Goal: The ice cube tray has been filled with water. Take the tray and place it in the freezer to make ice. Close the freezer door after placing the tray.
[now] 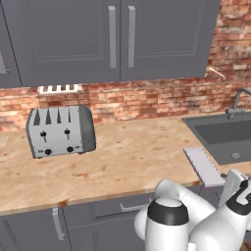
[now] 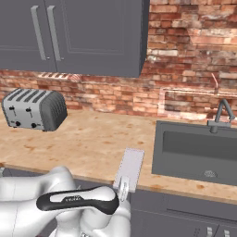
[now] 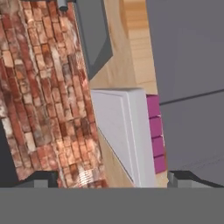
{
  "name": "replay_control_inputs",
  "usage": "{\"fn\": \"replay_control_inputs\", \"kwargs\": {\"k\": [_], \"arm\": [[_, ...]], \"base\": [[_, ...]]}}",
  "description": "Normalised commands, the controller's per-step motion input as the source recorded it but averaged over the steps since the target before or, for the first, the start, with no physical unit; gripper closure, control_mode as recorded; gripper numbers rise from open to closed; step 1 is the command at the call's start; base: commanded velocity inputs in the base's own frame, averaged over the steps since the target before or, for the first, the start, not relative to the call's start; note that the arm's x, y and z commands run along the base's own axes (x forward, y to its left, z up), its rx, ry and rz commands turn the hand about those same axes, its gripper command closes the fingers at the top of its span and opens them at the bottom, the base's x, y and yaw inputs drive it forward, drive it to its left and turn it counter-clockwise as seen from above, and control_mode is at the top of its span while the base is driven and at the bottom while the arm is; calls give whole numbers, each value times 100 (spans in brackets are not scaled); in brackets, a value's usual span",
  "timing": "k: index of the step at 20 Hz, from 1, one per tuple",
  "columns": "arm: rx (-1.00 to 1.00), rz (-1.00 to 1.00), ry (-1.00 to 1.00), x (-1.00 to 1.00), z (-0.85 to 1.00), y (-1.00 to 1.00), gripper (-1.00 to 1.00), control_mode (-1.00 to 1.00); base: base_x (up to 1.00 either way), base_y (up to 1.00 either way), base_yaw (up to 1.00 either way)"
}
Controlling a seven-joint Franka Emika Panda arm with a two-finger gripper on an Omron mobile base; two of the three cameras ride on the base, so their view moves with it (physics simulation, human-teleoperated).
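Lying flat on the counter [image 1: 122, 162], tray [image 1: 203, 165] ran front edge to wall, near sink [image 1: 223, 132], our gripper [image 3: 111, 177] spread wide.

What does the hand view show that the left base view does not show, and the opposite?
Hand view alone: the magenta-pink lower edge of the ice cube tray and the open gripper with a fingertip on each side of it. Left base view alone: the toaster and the wall cabinets. Both: the tray, the wooden counter, the sink and the brick wall.
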Motion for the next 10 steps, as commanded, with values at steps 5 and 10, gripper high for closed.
{"fn": "replay_control_inputs", "kwargs": {"k": [5, 10], "arm": [[0, 1, 0, 0, -6, -16, -100, -100], [0, 3, 0, 0, -10, -15, -100, -100]], "base": [[0, 0, 0], [0, 0, 0]]}}
